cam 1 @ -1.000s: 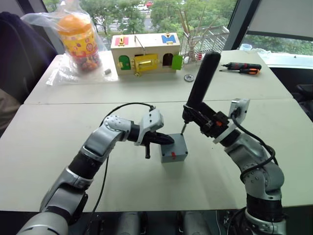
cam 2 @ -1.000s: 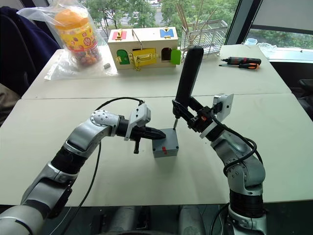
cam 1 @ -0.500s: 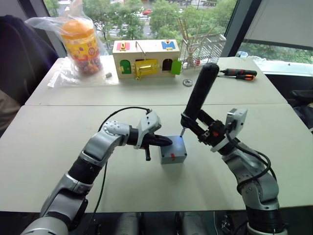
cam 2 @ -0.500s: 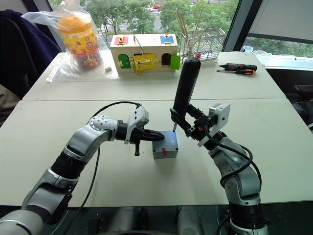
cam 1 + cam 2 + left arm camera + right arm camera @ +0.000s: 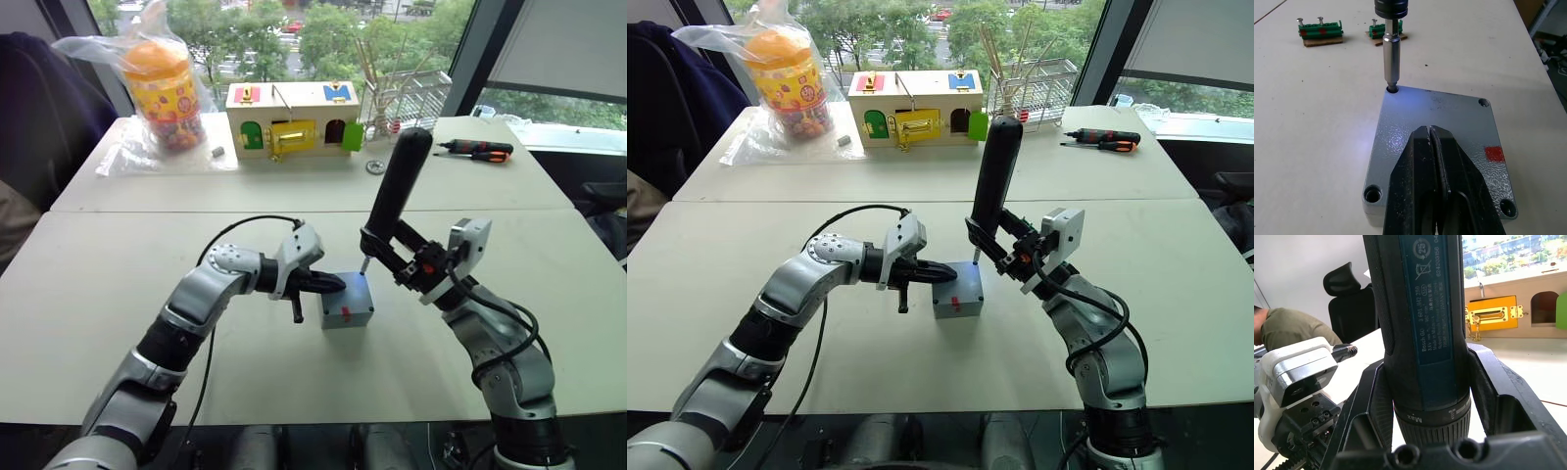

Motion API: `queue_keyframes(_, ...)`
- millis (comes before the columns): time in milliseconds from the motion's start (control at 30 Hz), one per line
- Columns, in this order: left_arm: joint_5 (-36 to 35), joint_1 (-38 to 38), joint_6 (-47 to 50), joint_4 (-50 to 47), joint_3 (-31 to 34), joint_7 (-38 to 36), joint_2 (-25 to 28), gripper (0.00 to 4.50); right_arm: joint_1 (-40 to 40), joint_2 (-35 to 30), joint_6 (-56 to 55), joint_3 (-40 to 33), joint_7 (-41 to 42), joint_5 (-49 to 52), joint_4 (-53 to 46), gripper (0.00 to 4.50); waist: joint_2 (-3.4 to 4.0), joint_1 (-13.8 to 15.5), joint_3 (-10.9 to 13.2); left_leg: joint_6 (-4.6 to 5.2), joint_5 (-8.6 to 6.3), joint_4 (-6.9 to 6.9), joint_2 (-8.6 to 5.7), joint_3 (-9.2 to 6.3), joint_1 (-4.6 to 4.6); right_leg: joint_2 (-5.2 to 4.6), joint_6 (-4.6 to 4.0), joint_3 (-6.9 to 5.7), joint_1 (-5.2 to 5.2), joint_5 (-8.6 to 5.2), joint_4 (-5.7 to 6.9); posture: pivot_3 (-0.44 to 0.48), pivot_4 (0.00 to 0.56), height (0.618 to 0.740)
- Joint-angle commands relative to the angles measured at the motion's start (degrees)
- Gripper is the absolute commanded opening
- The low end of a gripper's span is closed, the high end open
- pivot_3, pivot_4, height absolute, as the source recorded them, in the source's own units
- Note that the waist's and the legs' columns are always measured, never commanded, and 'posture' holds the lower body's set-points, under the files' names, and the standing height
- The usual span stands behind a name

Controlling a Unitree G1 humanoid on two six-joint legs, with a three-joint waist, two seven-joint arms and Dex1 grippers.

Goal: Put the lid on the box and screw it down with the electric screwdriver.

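Here one lid (image 5: 1437, 142) shows four corner holes; left tool (image 5: 1431, 131) clenched, right tool (image 5: 392, 257) grasping electric screwdriver (image 5: 396, 186)

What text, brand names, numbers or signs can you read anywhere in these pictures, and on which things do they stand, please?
"Bosch GO": on the label of the electric screwdriver, in the right wrist view.
"Max": on its collar, near the bit end.
A crossed-out bin sign and a circled number: top of that label; the number is 25.
Remaining small print on that label: too small to read.
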Motion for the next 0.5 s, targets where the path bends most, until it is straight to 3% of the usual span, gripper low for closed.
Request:
queue_keyframes(33, 0.27, 0.68, -0.28, -0.3, -0.81, 0.07, -0.28, 0.0, 2.5, -2.04, 4.72, 1.61, -0.03, -0.84, 3.15, 1.76, 0.0, 0.01, 0.0, 0.0, 0.0, 0.0, 0.0, 0.0, 0.0, 0.0, 0.0, 0.0, 0.0, 0.0, -0.01, 0.0, 0.15, 0.706)
queue_keyframes(167, -0.08, 1.1, -0.57, 0.28, -0.15, 0.39, -0.86, 0.0, -1.54, -4.94, 8.81, -4.08, -2.67, 4.99, -3.38, 1.76, 0.02, 0.33, 0.02, 0.02, -0.01, 0.0, -0.01, 0.0, 0.0, -0.04, -0.01, 0.0, -0.01, 0.0, -0.01, 0.0, 0.15, 0.706)
queue_keyframes(400, -1.57, 2.52, -1.43, -0.82, 1.95, 1.02, -1.22, 0.0, -18.54, -13.95, 21.51, -21.43, -15.3, 27.44, -8.36, 1.76, 0.37, 1.32, 0.37, 0.02, 0.01, 0.11, -0.06, 0.07, -0.58, -0.2, -0.02, 0.01, -0.57, 0.02, 0.03, 0.0, 0.15, 0.706)
queue_keyframes(500, -1.77, 1.26, -4.2, -1.2, 8.22, 10.51, -6.25, 0.0, -23.77, -22.03, 32.0, -27.06, -23.8, 34.51, -2.75, 1.76, 0.38, 1.34, 0.46, 0.0, 0.03, 0.13, -0.07, 0.06, -0.92, -0.19, -0.02, -0.05, -0.89, 0.03, 0.05, 0.0, 0.15, 0.706)
